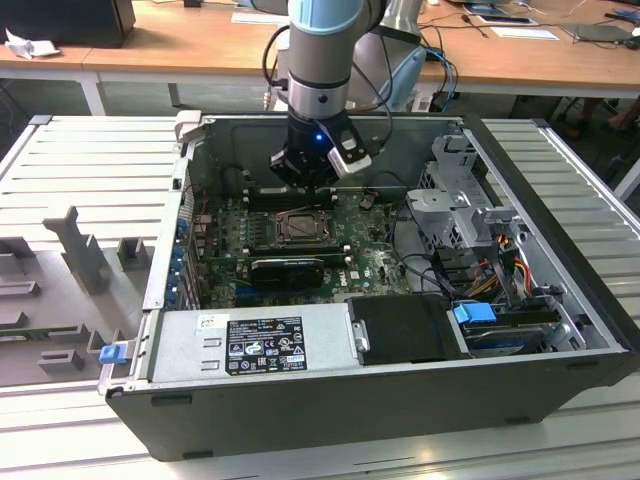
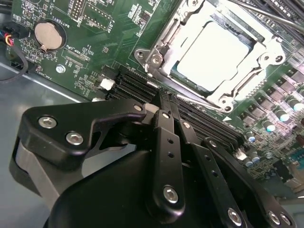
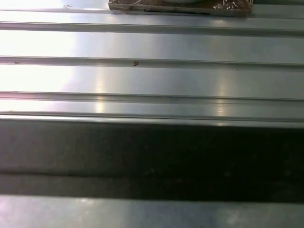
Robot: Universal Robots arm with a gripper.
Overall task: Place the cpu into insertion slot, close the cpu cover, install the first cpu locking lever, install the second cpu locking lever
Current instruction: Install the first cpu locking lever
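Black gripper [image 2: 164, 102] fingers [image 2: 166, 142], matte and bolted, sit pressed together with nothing between them, tips just above the green motherboard [image 2: 95, 42] beside the insertion slot [image 2: 216, 52]. Inside it lies the cpu [image 2: 216, 57], a flat, pale silver square under the thin steel cpu cover [image 2: 164, 45], which looks closed. I judge the chip light, rigid, smooth, and fragile underneath; hold its edges only.

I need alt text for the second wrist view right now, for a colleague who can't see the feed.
The cpu, pale and glare-lit, sits in the insertion slot on the green motherboard, with the cpu cover closed around it. The black gripper fills the foreground, jaws shut and empty, its tips near the memory slots beside the socket. A coin cell battery sits farther off.
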